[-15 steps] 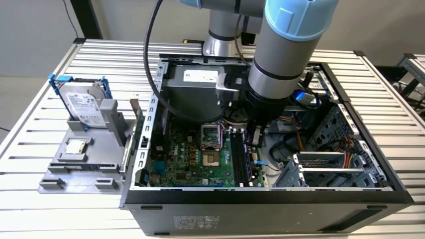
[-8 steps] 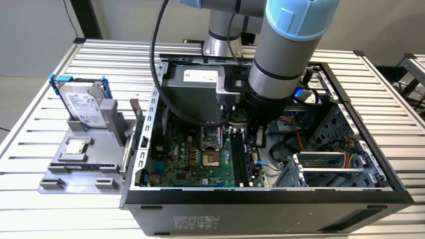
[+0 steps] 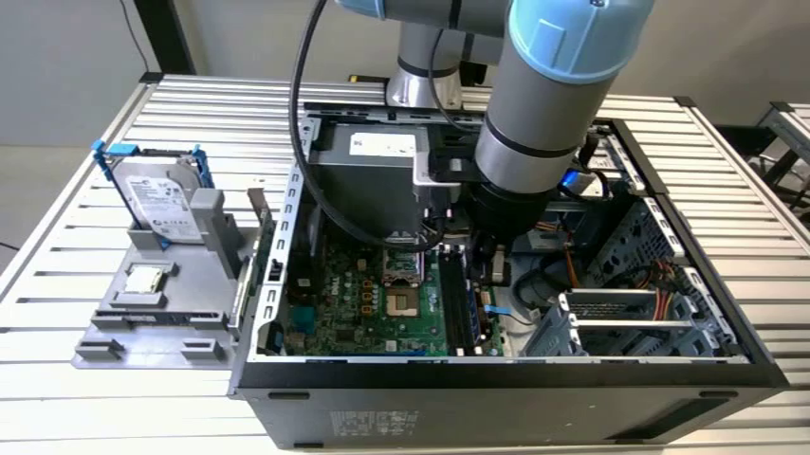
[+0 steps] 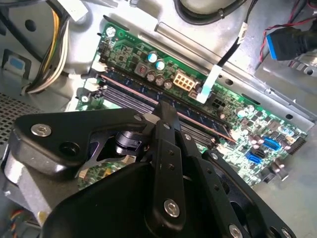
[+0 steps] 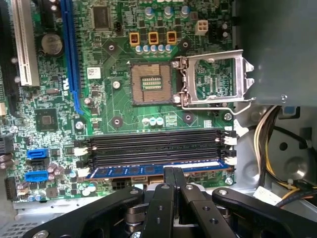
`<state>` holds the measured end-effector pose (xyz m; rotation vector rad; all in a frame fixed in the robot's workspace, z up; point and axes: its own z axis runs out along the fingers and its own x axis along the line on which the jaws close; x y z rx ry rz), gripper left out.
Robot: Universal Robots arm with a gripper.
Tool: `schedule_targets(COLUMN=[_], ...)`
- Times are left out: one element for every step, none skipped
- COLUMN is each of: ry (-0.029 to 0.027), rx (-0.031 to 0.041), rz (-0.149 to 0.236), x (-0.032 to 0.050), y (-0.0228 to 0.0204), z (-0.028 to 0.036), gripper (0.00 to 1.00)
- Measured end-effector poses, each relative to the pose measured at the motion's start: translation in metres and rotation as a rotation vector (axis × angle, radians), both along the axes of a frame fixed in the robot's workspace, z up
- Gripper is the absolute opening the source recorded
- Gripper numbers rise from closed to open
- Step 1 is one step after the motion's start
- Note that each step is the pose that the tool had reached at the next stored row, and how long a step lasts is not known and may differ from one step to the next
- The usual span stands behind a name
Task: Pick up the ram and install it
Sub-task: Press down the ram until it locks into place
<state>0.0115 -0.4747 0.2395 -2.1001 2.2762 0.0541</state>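
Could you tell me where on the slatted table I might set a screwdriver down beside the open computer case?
Free: bare slats of the table in front of the grey parts tray, and the strip beyond the case on the exterior view's right. Crowded: inside the case, where the hand sits over the ram.

"DELL" legible on the motherboard

A slatted metal table (image 3: 76, 398) under even light, grey floor (image 3: 32, 180) beside it
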Motion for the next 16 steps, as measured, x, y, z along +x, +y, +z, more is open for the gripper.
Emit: schedule_targets(ry=[0.0000, 0.0001, 0.0000, 0.0000, 0.0001, 0.0000, 0.0001, 0.0001, 0.0000, 0.0001, 0.0003, 0.0008, 0.0013, 0.0017, 0.0018, 0.0018], rx=[-0.0001, -0.0001, -0.0001, -0.0001, -0.0001, -0.0001, -0.0002, -0.0002, -0.0003, -0.0003, -0.0001, -0.0003, -0.0003, -0.0003, -0.0003, -0.0003], rz=[0.002, 0.004, 0.005, 0.005, 0.005, 0.005, 0.005, 0.005, 0.005, 0.005, 0.005, 0.005, 0.003, 0.001, 0.000, 0.000], x=[0.0000, 0.0000, 0.0000, -0.0001, -0.0001, 0.0001, 0.0003, 0.0004, 0.0006, 0.0009, 0.0011, 0.0012, 0.0013, 0.0013, 0.0012, 0.0014], y=[-0.0013, -0.0024, -0.0036, -0.0043, -0.0044, -0.0043, -0.0046, -0.0051, -0.0058, -0.0066, -0.0080, -0.0102, -0.0113, -0.0119, -0.0121, -0.0121], z=[0.0000, 0.0000, 0.0000, 0.0000, 0.0000, 0.0000, 0.0000, 0.0000, -0.0001, -0.0001, -0.0002, -0.0002, -0.0002, -0.0002, -0.0002, -0.0002], gripper=[0.00, 0.00, 0.00, 0.00, 0.00, 0.00, 0.00, 0.00, 0.00, 0.00, 0.00, 0.00, 0.00, 0.00, 0.00, 0.00])
